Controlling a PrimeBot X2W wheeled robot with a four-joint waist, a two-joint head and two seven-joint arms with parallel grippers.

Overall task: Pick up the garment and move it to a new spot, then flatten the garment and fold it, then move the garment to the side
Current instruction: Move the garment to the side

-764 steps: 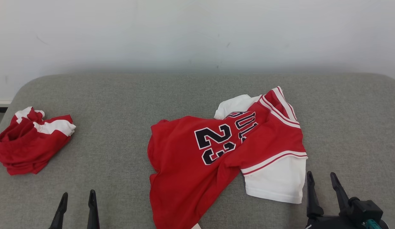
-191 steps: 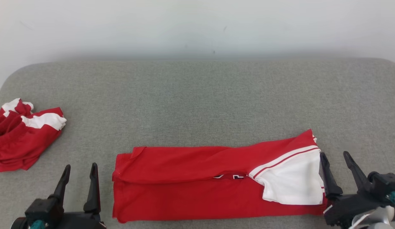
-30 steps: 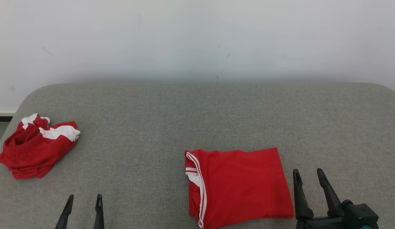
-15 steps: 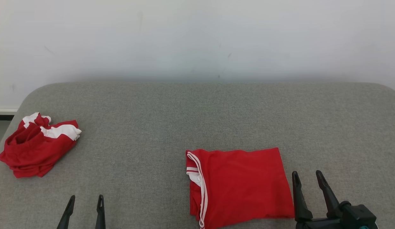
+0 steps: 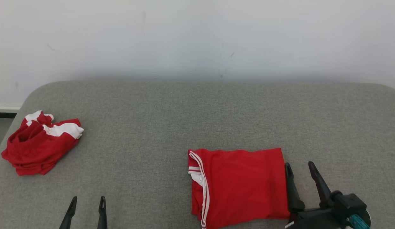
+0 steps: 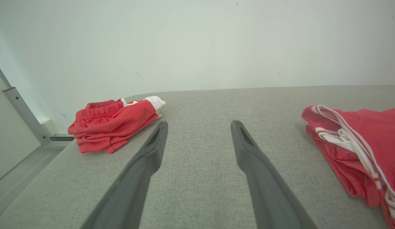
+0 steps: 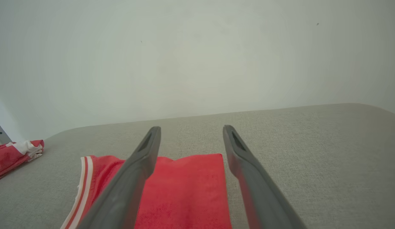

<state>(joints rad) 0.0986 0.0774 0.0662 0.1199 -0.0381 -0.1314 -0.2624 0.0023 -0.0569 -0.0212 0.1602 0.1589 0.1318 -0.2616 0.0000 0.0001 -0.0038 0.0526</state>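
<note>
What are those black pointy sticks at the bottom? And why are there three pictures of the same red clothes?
Those sticks are a robot's fingers. It has two arms, and each ends in a gripper with two long dark fingers. The top picture comes from a camera on its head, looking down at a grey fabric surface. There the left gripper is at the lower left and the right gripper at the lower right. The other two pictures come from cameras on the wrists, looking along each gripper's own fingers.

On the surface lies a red garment with white stripes, folded into a neat rectangle, right beside the right gripper. Far off to the left sits a crumpled red and white bundle of clothing. Both grippers are open and hold nothing. The robot's job is to fold the garment, then move it aside.
</note>
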